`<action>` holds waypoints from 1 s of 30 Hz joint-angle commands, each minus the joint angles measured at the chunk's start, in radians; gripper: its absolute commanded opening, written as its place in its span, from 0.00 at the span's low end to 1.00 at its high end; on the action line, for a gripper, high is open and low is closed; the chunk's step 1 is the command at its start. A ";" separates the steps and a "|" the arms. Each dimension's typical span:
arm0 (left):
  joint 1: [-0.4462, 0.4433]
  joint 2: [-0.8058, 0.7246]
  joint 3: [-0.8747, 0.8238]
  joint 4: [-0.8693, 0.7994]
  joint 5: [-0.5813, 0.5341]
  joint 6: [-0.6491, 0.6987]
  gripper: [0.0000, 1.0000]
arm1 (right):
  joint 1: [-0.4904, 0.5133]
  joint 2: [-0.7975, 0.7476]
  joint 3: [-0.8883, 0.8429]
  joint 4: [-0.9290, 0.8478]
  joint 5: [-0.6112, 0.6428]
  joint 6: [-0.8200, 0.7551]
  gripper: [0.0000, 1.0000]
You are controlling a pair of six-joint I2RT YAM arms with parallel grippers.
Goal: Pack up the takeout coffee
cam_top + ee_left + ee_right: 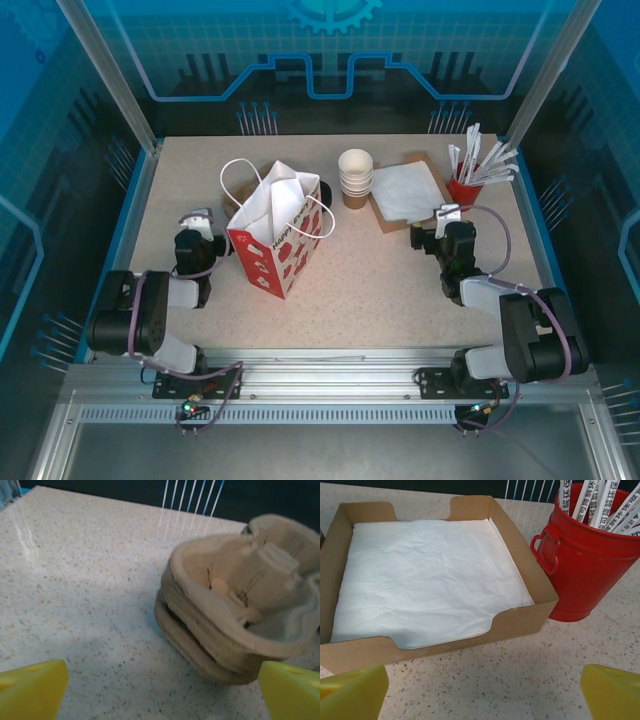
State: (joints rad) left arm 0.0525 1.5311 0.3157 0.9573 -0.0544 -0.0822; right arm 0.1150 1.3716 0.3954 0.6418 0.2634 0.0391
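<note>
Packing table, both grippers spread wide and empty.
Left gripper (162, 692), fingers fully apart, nothing held, facing a stack of pulp cup carriers (235, 615). Red-and-white paper bag (280, 235), standing open, centre-left. Takeout coffee (325, 192), seemingly the dark shape against the bag's far right edge, mostly hidden. Stack of lidless paper cups (355, 178), just beside it. Cardboard tray (445, 640) holding white napkins (430, 580). Red bucket (580, 570) of wrapped sticks (600, 500). Right gripper (482, 692), fingers fully apart, nothing held, facing the tray.
</note>
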 commanded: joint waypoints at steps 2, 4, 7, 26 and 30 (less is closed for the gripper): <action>-0.011 0.014 -0.010 0.090 -0.014 0.025 0.99 | -0.007 0.048 -0.021 0.150 -0.034 -0.035 1.00; -0.010 0.012 0.009 0.052 -0.023 0.023 0.99 | -0.003 0.103 -0.014 0.187 -0.039 -0.041 1.00; -0.017 0.011 0.026 0.019 -0.032 0.026 0.99 | -0.009 0.129 0.012 0.157 -0.042 -0.034 1.00; -0.043 0.013 0.054 -0.033 -0.048 0.055 0.99 | -0.026 0.130 0.017 0.147 -0.061 -0.020 1.00; -0.046 0.012 0.055 -0.034 -0.051 0.058 0.99 | -0.027 0.131 0.017 0.147 -0.060 -0.019 1.00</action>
State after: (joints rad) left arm 0.0151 1.5436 0.3523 0.9279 -0.0902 -0.0483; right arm 0.1036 1.5009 0.3882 0.7605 0.2150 0.0143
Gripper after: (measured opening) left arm 0.990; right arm 0.999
